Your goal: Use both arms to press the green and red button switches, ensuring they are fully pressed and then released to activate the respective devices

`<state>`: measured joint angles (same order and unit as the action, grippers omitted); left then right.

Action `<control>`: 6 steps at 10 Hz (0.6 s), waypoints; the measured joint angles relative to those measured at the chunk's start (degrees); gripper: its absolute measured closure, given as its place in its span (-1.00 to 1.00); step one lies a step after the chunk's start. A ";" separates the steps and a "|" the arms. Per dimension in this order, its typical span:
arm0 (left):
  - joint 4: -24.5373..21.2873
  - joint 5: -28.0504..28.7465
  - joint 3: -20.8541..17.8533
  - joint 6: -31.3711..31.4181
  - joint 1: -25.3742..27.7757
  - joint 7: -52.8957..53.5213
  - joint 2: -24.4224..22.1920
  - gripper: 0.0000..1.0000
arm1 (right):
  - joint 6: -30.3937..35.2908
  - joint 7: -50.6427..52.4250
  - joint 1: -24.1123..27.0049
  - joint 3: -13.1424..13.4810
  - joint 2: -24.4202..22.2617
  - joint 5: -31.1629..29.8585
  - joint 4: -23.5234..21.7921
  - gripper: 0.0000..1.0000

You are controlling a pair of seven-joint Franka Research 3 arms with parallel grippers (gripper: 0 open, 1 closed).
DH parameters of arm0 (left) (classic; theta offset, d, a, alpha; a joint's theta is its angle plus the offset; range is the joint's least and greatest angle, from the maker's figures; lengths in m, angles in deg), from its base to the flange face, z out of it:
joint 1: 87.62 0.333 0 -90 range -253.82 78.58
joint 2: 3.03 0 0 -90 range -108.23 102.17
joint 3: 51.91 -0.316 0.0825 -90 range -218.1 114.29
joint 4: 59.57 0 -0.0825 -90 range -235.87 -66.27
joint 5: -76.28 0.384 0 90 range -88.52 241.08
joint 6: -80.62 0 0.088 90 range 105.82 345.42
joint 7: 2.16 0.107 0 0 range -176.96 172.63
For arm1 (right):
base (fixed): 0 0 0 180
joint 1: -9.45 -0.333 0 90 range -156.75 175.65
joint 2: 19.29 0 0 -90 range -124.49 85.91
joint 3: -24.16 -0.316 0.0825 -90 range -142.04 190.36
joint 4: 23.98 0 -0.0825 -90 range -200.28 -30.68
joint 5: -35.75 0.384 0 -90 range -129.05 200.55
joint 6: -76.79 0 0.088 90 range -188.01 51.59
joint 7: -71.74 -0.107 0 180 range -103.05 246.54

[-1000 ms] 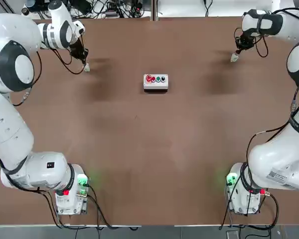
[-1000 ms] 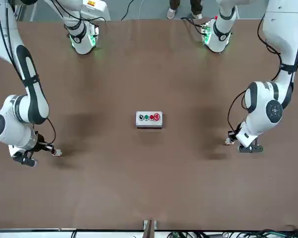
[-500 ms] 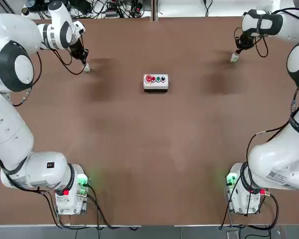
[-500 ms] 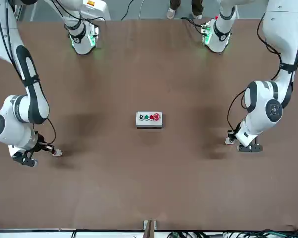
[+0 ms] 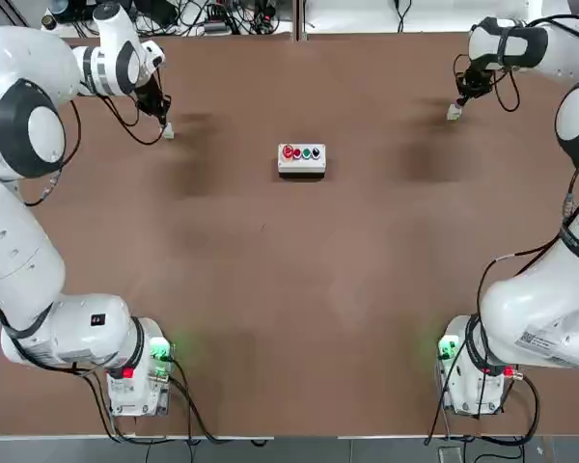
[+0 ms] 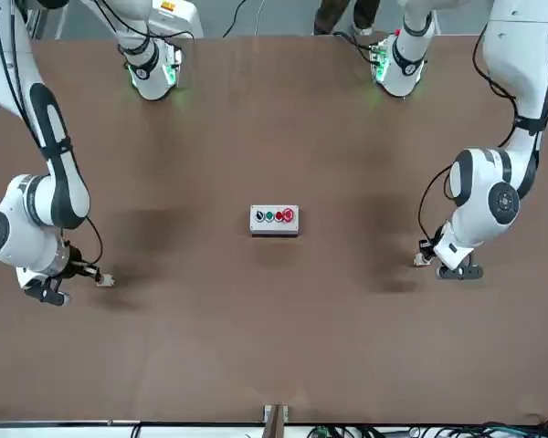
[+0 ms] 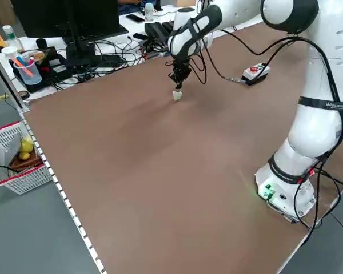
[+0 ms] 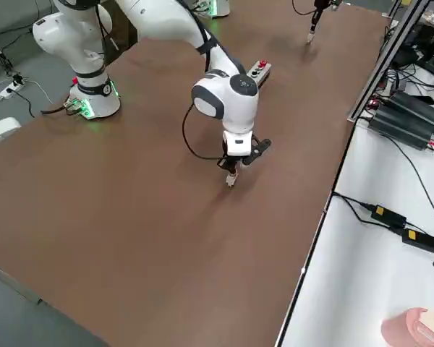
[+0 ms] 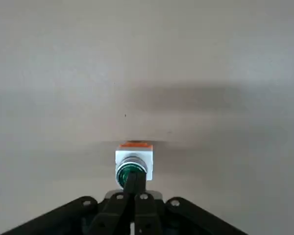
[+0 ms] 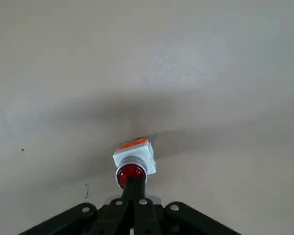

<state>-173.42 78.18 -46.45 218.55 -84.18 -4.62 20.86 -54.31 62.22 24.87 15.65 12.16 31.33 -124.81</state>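
A broad brown matte table [image 5: 270,289] carries a white rectangular button box [image 5: 301,158] near its middle. A tiny whitish switch with a green cap [image 9: 133,166] sits toward its far left, and a matching switch with a red cap [image 10: 133,167] toward its far right. Two white arm bases with green lights [image 5: 135,376] stand at the near edge.

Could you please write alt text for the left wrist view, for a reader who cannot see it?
The left gripper, its fingers shut, rests its tip on the round green cap of a small white-bodied green button switch standing on the plain table. An orange strip shows on the switch's far edge.
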 joint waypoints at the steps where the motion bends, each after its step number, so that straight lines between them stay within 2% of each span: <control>1: 0.01 0.00 0.00 -0.12 0.00 0.00 -0.03 0.98 | 0.44 -0.02 0.01 0.00 0.00 0.00 0.21 0.98; 6: 0.41 0.00 0.00 -1.80 0.05 -0.14 -0.36 0.98 | 1.10 -0.09 0.02 0.02 0.01 0.00 0.61 0.98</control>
<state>-173.01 78.18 -46.46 216.75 -84.13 -4.76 20.50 -53.21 62.13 24.89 15.67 12.18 31.33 -124.20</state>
